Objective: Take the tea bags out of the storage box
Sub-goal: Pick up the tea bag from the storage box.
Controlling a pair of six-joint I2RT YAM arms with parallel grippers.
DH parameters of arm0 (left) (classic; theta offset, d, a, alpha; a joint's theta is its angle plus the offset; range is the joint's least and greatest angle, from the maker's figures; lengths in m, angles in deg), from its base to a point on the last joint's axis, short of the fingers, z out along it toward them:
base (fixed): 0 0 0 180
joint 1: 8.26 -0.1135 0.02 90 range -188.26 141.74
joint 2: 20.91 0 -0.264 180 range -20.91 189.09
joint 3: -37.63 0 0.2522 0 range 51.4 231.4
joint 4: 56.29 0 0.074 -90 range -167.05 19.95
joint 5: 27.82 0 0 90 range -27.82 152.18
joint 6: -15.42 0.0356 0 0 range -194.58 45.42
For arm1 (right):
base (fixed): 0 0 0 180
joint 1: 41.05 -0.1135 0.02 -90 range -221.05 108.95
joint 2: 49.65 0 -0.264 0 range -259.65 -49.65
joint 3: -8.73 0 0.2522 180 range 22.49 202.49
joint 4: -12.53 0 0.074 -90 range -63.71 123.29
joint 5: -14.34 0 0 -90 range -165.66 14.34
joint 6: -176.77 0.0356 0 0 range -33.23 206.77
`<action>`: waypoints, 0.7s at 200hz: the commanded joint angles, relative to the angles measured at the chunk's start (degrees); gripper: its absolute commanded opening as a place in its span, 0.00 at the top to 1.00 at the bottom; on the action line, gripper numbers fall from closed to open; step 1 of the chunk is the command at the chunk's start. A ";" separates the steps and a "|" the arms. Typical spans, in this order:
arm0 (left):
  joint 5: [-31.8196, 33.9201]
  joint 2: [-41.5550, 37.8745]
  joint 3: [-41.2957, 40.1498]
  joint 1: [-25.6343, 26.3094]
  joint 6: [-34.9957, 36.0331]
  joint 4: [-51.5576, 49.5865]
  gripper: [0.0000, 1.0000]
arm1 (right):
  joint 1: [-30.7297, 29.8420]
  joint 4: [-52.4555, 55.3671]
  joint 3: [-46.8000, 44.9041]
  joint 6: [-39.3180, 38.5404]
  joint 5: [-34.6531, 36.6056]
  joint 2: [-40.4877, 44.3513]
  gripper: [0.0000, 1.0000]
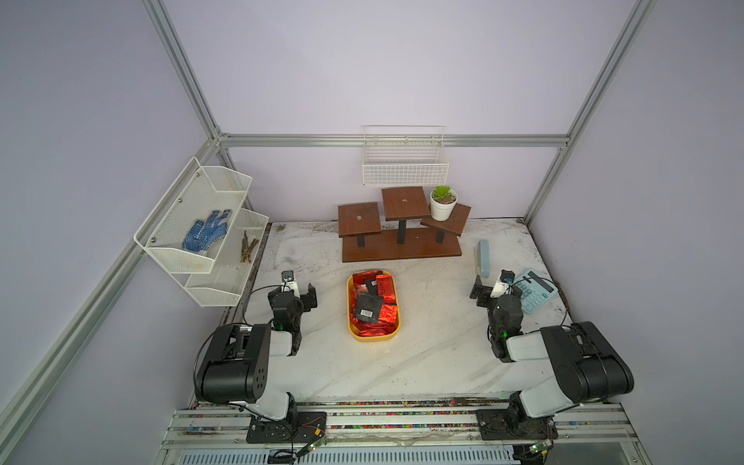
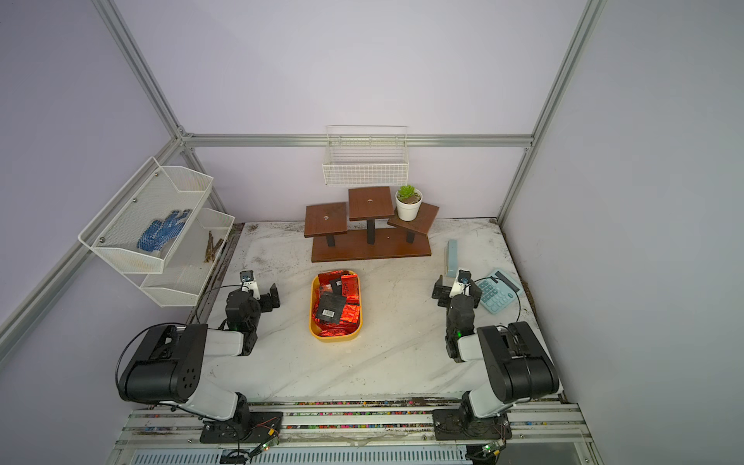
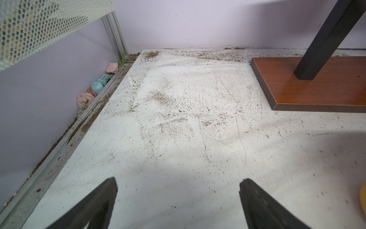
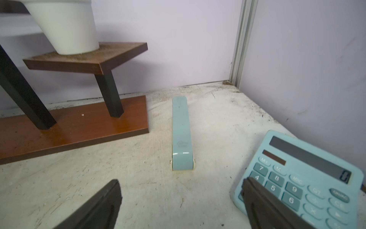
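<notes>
Though heaped, tea bags (image 1: 372, 308) in box (image 1: 372, 338)

Both top views are looking down from high above toward the wooden stand (image 1: 400, 245); both wrist cameras are facing its base from low, close by.

Bulky black joint housings and white link shells make up the left arm (image 1: 237, 362) and right arm (image 1: 583, 362). Thin black cables loop to small white wrist cameras (image 1: 289, 277). A green light (image 1: 504, 333) glows on each forearm. The left gripper (image 3: 178, 184) and right gripper (image 4: 182, 184) end in matte black wedge fingers.
</notes>
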 commanded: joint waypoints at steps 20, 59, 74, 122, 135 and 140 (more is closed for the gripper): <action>7.48 -11.53 17.76 1.32 -12.26 -34.50 0.00 | -0.33 24.52 8.22 15.60 -0.25 18.55 0.00; -4.34 -19.69 21.33 1.46 -26.44 -47.37 0.00 | -0.19 39.39 15.42 28.72 -13.95 25.44 0.10; -13.03 -21.68 22.44 1.52 -31.74 -51.81 0.02 | -0.23 42.61 19.10 29.96 -24.41 24.74 0.20; -28.60 -22.87 26.52 8.10 -35.98 -63.39 0.22 | -6.79 52.65 29.48 36.77 -39.38 14.96 0.55; -29.35 -23.30 27.05 9.55 -35.65 -66.47 0.22 | -10.65 53.38 30.82 38.06 -39.42 12.87 0.55; -29.86 -23.48 26.97 9.83 -35.73 -67.19 0.22 | -12.10 53.13 31.13 38.75 -39.40 12.17 0.55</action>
